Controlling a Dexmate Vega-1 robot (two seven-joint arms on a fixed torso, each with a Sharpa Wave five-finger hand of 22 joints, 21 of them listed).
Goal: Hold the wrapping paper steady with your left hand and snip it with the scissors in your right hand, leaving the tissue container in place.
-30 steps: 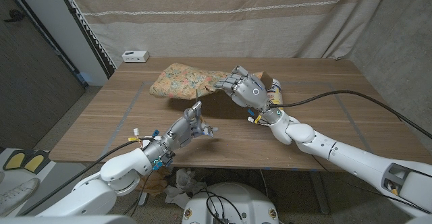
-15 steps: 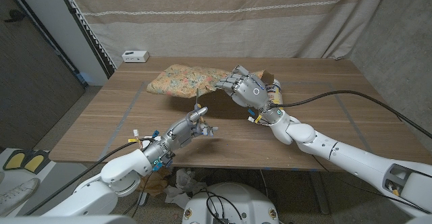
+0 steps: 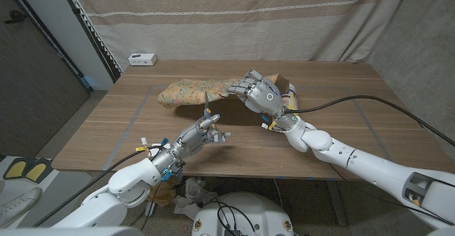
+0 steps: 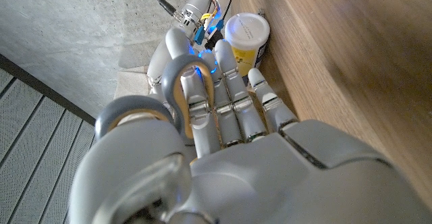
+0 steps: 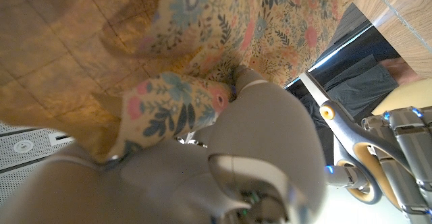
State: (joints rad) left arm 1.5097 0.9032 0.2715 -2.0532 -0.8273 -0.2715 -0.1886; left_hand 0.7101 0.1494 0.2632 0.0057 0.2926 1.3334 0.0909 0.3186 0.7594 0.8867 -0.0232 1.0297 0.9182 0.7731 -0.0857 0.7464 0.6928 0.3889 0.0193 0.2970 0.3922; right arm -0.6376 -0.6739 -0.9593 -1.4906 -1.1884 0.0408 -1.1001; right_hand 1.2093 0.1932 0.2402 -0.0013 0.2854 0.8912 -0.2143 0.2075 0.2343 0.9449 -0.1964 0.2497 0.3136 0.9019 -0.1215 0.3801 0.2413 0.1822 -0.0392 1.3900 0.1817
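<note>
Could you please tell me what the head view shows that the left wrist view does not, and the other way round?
The head view adds more of the wooden table, the flowered wrapping paper gripped by the right robot hand, and a small white box at the far edge. The left wrist view adds a close look at the scissors, their grey handle loops around the fingers of the left robot hand. Both share that hand, the scissors and the white-lidded tissue container.
</note>
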